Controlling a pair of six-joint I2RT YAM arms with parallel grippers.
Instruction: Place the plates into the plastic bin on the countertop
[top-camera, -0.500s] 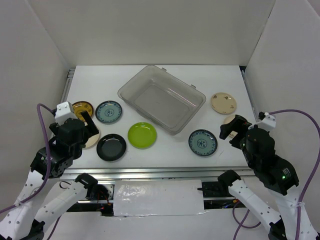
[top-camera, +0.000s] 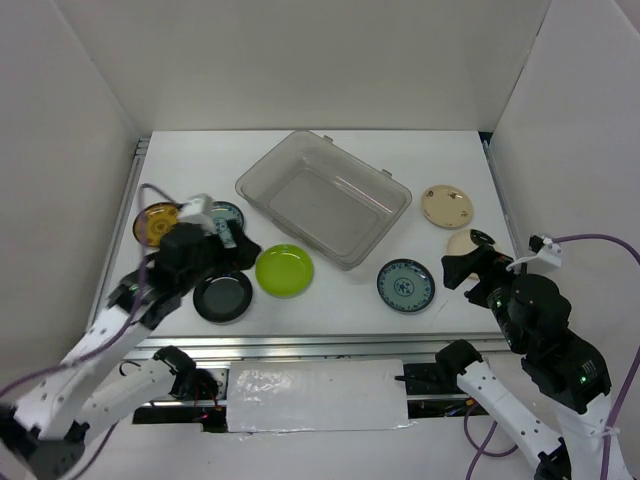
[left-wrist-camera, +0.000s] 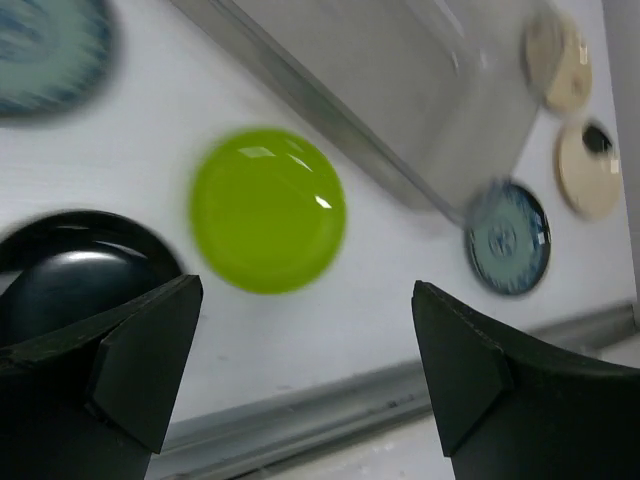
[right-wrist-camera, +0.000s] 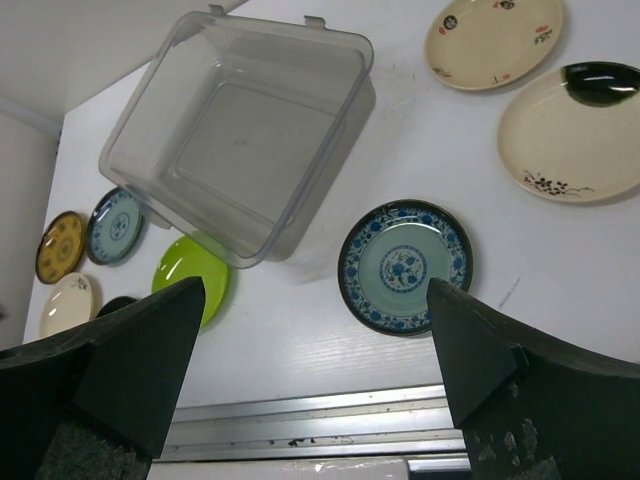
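Both grippers hang with jaws spread wide and nothing between them, and the plastic bin holds no plate yet. The left gripper hovers high over the countertop. The lime green plate lies just ahead of its fingers and the black plate close beside one of them. It is probably lining up on one of the two, though the blurred left wrist view does not settle which. The right gripper looks down on a teal-patterned plate just ahead of it, with the bin beyond. The right wrist view also catches a cream plate far off past the bin, which the left arm covers in the top view.
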